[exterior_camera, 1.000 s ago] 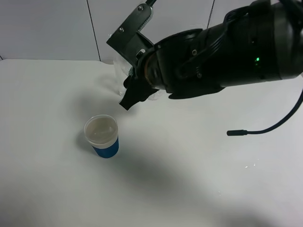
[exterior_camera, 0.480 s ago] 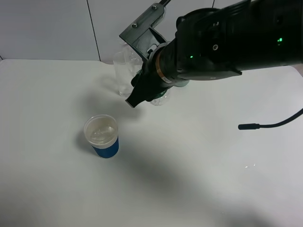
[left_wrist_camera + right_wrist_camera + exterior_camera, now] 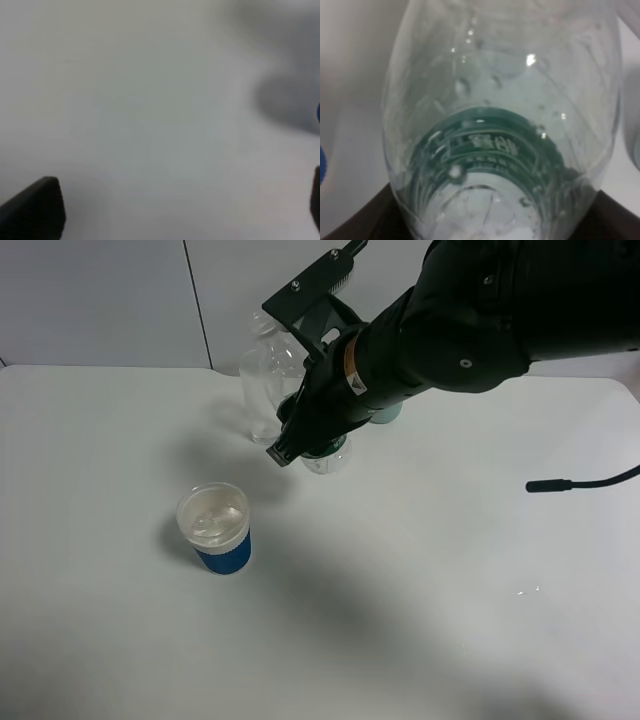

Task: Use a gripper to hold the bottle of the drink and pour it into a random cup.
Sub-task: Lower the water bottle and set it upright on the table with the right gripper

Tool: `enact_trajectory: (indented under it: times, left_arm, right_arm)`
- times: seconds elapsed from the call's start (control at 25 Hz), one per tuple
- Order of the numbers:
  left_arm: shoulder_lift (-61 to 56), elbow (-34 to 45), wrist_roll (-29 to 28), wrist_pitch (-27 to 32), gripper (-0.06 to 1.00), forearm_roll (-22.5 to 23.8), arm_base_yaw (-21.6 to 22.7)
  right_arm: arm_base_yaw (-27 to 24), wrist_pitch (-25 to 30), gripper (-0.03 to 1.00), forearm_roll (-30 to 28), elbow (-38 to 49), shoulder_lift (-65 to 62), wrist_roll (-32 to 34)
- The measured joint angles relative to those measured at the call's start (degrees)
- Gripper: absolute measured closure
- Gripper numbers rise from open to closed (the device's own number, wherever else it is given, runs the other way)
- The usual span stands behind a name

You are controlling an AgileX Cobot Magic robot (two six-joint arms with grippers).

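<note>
— Gripping anything, that right gripper [image 3: 300, 437]?
— Yes, it's clamped round the bottle of the drink [image 3: 327, 456], at two o'clock from the cup [image 3: 214, 527], well apart. The left gripper [image 3: 172, 207] gapes, holding nothing.

bottle [image 3: 326, 457] — mostly hid. behind arm [image 3: 470, 320]

The right arm [image 3: 500, 310] comes in from 2 o'clock in the high view and reaches toward 12 o'clock, its wrist angled down toward 7 o'clock. The right pincer [image 3: 300, 440] is clamped on the bottle of the drink [image 3: 326, 456]. The left pincer [image 3: 172, 207] hangs with its dark fingertips [image 3: 35, 210] spread wide apart.
</note>
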Motion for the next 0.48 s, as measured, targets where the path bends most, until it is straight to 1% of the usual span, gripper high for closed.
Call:
enact_trajectory:
  times: [0.24,0.48]
  left_arm:
    - [0.00,0.00,0.00,0.00,-0.05,0.00,0.00]
    - [0.00,0.00,0.00,0.00,-0.05,0.00,0.00]
  right_arm:
    - [-2.97,-1.75,0.40,10.06,0.00,-0.03,-10.30]
    - [-4.18,-5.15,0.40,22.35,0.00,-0.03,-23.70]
